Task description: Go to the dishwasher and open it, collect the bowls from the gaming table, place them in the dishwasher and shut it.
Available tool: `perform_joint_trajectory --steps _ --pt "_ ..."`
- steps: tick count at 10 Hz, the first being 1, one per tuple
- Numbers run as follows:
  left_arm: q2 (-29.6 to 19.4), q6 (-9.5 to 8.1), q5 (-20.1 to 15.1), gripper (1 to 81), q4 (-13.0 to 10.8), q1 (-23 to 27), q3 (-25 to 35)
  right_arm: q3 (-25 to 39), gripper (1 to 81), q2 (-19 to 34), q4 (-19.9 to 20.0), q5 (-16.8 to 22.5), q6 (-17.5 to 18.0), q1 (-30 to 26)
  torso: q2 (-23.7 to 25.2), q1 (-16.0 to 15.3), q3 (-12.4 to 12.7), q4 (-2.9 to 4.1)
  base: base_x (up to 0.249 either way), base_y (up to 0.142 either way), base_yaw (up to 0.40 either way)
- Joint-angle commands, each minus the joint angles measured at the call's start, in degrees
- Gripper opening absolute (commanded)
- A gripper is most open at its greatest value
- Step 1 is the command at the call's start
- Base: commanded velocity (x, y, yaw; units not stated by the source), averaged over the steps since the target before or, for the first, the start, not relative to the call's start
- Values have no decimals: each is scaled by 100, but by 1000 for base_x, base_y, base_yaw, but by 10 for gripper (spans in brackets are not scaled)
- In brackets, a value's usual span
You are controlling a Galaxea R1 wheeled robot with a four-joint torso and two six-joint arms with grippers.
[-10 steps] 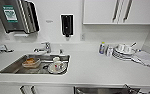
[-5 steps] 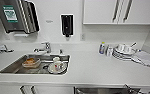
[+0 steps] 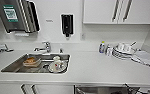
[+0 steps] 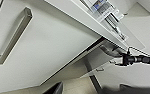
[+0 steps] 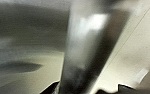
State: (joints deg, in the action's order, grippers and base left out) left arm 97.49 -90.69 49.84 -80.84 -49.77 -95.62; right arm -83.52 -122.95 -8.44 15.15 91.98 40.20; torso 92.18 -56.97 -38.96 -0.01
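The dishwasher (image 3: 101,89) shows as a strip of steel front under the white counter, at the bottom edge of the head view. Part of my right arm (image 3: 127,88) appears dark against its top edge. In the right wrist view a blurred steel bar, the dishwasher handle (image 5: 91,50), runs very close past my right gripper (image 5: 78,90). My left gripper (image 4: 83,90) hangs open beside a white cabinet door (image 4: 48,50) with a long metal handle (image 4: 14,35), holding nothing. The bowls and the gaming table are out of view.
A steel sink (image 3: 13,67) with a cup, a plate and a small container lies left of centre, with a tap (image 3: 46,47) behind it. Stacked plates with cups (image 3: 123,51) and a cloth (image 3: 146,58) sit at the right. A black soap dispenser (image 3: 67,24) hangs on the wall.
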Motion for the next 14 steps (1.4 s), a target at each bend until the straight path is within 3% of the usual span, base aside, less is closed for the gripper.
perform_joint_trajectory --steps 1,5,7,14 --pt "-387 -11 -26 811 138 481 -36 82 811 251 -53 1315 -75 -139 0 0 -2 0 -65 0 0" --pt "-387 -11 -26 811 138 481 -44 74 811 242 8 1280 -49 -69 2 -2 0 1 -64 0 0" --pt "-370 -19 -26 811 103 481 -36 56 811 199 0 1149 417 89 5 -2 0 1 -65 0 0" --pt "-335 -19 -26 811 59 481 -36 -41 811 286 26 410 628 581 5 -2 2 1 -68 0 0"
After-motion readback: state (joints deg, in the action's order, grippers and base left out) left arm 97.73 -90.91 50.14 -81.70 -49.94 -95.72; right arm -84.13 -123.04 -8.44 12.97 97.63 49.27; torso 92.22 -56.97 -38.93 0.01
